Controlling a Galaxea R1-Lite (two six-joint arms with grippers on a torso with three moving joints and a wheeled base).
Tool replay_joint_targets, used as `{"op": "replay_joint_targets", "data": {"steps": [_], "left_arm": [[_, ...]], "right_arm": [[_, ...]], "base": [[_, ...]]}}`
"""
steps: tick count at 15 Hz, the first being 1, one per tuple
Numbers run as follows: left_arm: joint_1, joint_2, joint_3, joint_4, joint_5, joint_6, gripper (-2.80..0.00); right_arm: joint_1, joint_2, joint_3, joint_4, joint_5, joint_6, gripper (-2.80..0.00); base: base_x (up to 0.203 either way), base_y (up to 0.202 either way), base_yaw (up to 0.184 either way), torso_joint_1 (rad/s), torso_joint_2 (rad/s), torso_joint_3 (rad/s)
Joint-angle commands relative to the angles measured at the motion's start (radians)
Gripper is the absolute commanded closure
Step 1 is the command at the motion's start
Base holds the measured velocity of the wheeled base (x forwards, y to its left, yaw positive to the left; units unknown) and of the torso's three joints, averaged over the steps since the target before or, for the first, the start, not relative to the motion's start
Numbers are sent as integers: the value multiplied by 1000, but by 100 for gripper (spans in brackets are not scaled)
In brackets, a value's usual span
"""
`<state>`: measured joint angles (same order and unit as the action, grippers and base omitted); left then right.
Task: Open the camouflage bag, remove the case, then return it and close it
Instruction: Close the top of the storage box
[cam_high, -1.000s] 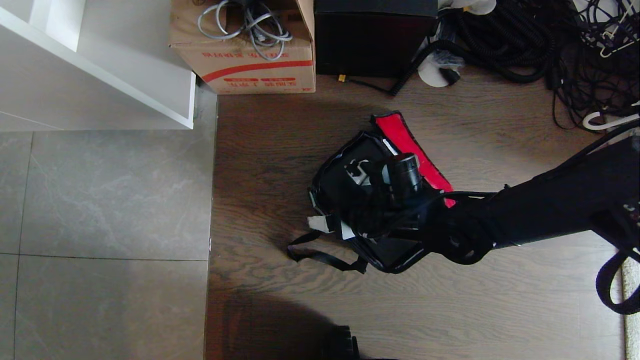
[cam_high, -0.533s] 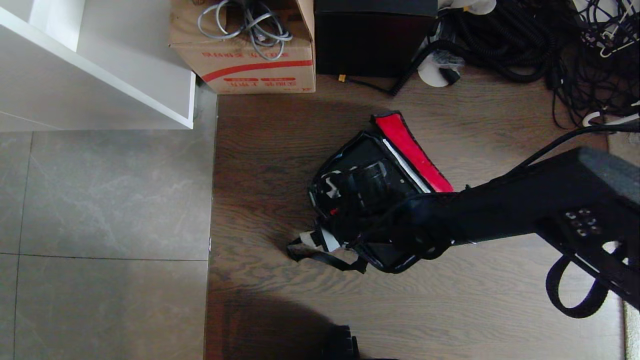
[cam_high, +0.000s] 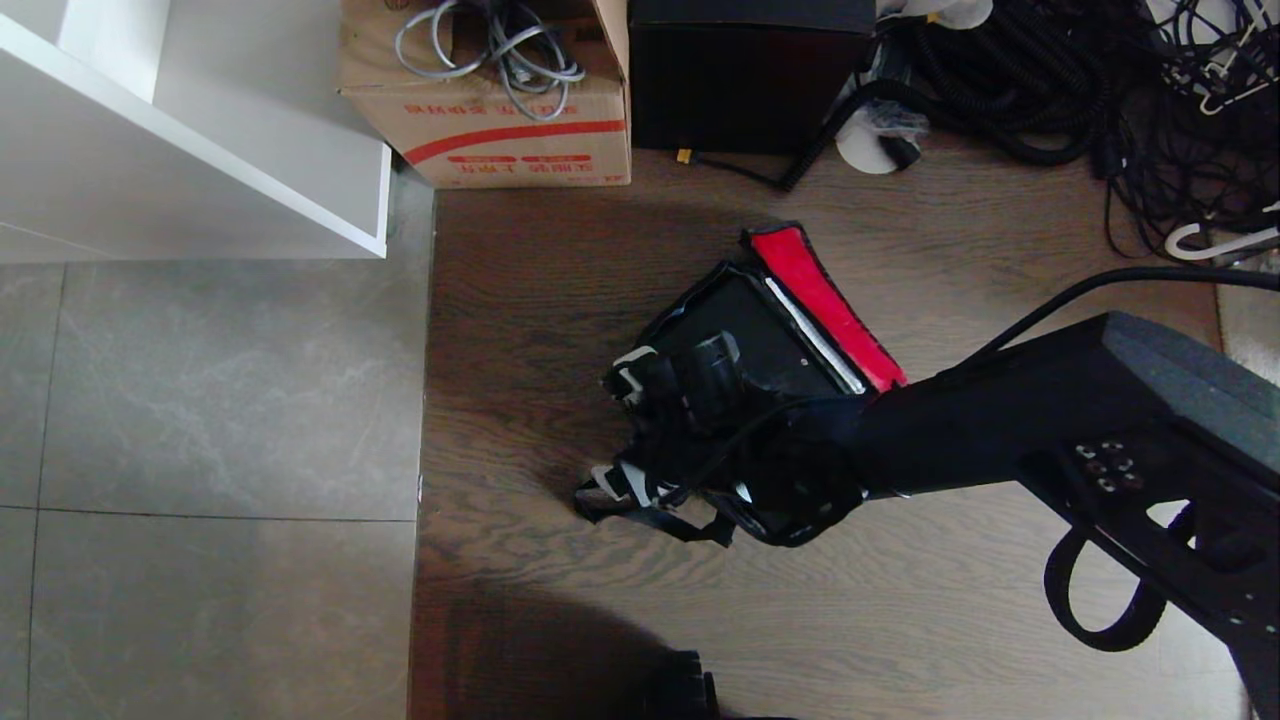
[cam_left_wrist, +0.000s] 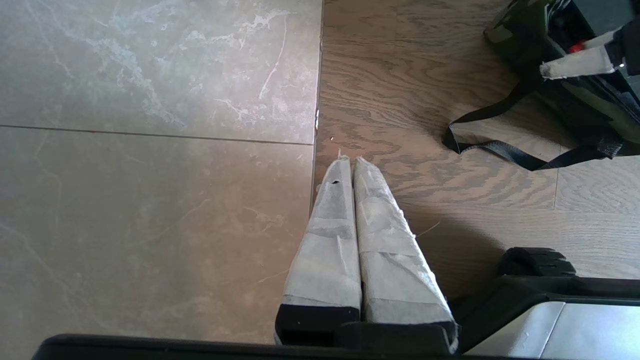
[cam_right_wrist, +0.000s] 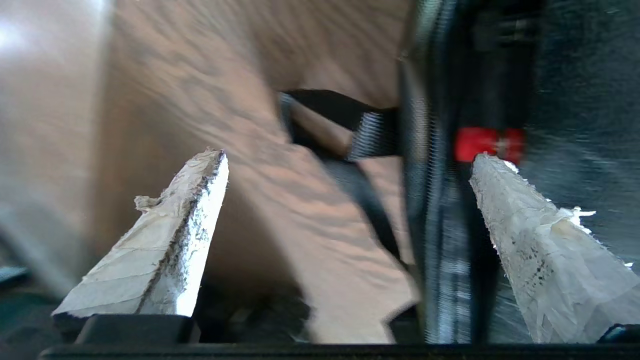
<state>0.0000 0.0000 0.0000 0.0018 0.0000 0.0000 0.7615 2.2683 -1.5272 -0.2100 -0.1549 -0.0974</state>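
The boxy soft camouflage bag (cam_high: 745, 400) lies open on the dark wood-grain floor (cam_high: 900, 620), its red-lined lid (cam_high: 820, 300) folded back toward the far side. A flat black surface (cam_high: 760, 335) fills the open mouth; whether this is the case or only the bag's lining cannot be told. A black webbing strap (cam_high: 640, 515) trails from the bag's near corner onto the boards. The right gripper (cam_high: 630, 430) reaches in from the right on its black arm and hangs at the bag's near-left edge, its tape-wrapped fingers (cam_right_wrist: 530, 235) spread wide with one over the bag's rim beside a small red knob (cam_right_wrist: 487, 142) and the other over bare floor, holding nothing. The left gripper (cam_left_wrist: 347, 160) is parked high above the floor near the seam between wood and grey tile (cam_high: 200, 400), fingers pressed together. Beyond the bag stand a brown cardboard box with grey cables (cam_high: 490, 110), a black cube-shaped box (cam_high: 750, 80) and a tangle of black cords (cam_high: 1060, 80).
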Motion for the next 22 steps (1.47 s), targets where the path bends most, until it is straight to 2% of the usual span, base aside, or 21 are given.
{"op": "replay_joint_targets", "data": {"steps": [1,4,8,12,16,20,22], "left_arm": [[0,0,0,0,0,0,0],[0,0,0,0,0,0,0],[0,0,0,0,0,0,0],[0,0,0,0,0,-1,0],[0,0,0,0,0,0,0],[0,0,0,0,0,0,0],[0,0,0,0,0,0,0]], "right_arm": [[2,-18,17,0,-17,-28,-280],[6,-21,30,34,-55,-47,-280],[14,6,41,110,-60,-67,-280],[27,50,7,102,-68,-65,-280],[27,101,-35,-30,-83,-77,-280],[27,122,-37,-45,-117,-133,-280],[30,131,-36,-45,-117,-133,-280]], "base": [[0,0,0,0,0,0],[0,0,0,0,0,0],[0,0,0,0,0,0],[0,0,0,0,0,0],[0,0,0,0,0,0],[0,0,0,0,0,0],[0,0,0,0,0,0]]}}
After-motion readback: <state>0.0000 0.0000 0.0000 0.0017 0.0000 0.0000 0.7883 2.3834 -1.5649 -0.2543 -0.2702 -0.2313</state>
